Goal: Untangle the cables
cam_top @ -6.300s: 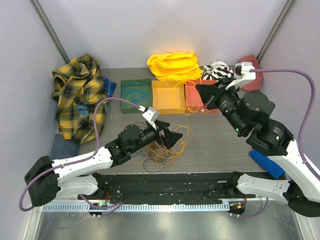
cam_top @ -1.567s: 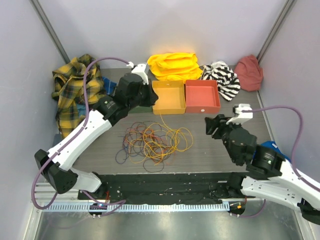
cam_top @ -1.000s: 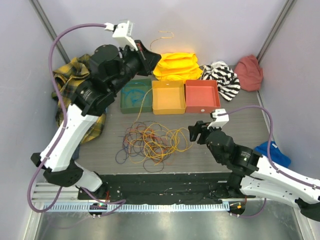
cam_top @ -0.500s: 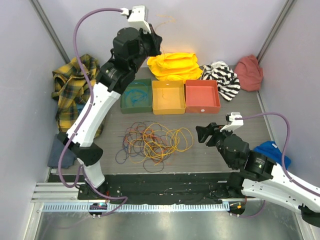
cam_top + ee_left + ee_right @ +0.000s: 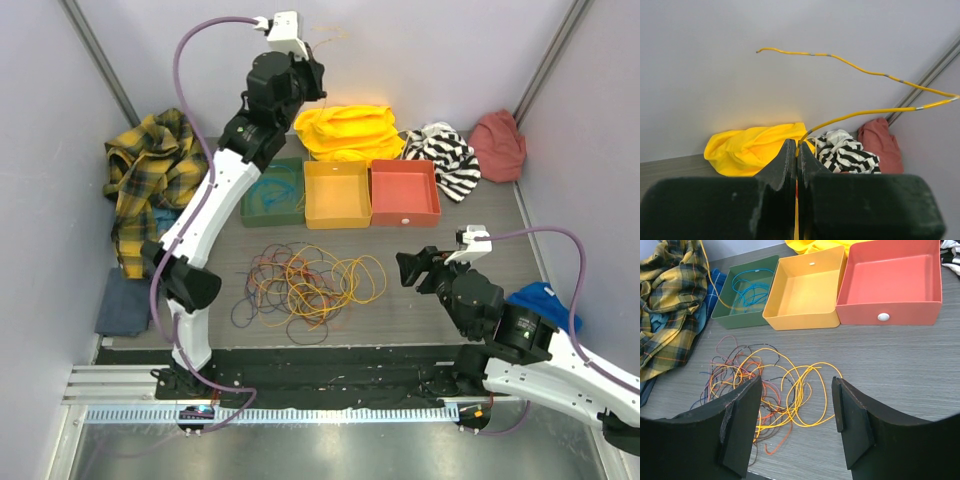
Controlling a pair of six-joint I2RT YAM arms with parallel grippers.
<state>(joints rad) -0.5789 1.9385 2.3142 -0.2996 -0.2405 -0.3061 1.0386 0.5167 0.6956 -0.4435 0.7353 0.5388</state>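
Note:
The cables [image 5: 305, 285] lie as a loose tangle of yellow-orange, red, purple and dark loops on the table in front of the trays; the right wrist view also shows these cables [image 5: 775, 385]. My left gripper [image 5: 310, 80] is raised high near the back wall and is shut on one yellow cable [image 5: 860, 70], whose free end curls in the air above the left gripper [image 5: 796, 145]. A yellow strand [image 5: 710, 280] hangs down past the green tray. My right gripper [image 5: 415, 268] hovers to the right of the tangle. The right gripper [image 5: 796, 385] is open and holds nothing.
Three trays stand in a row behind the tangle: green [image 5: 250, 205] holding a teal cable loop, yellow [image 5: 337, 215], red [image 5: 404, 215]. Clothes lie around: a plaid shirt [image 5: 150, 190], yellow cloth [image 5: 345, 130], striped cloth [image 5: 440, 150], red cloth [image 5: 498, 145], blue cloth [image 5: 540, 300].
My left arm has swung up and back towards the wall, lifting the yellow cable clear of the pile. The right arm has shifted a little to the right, now open.

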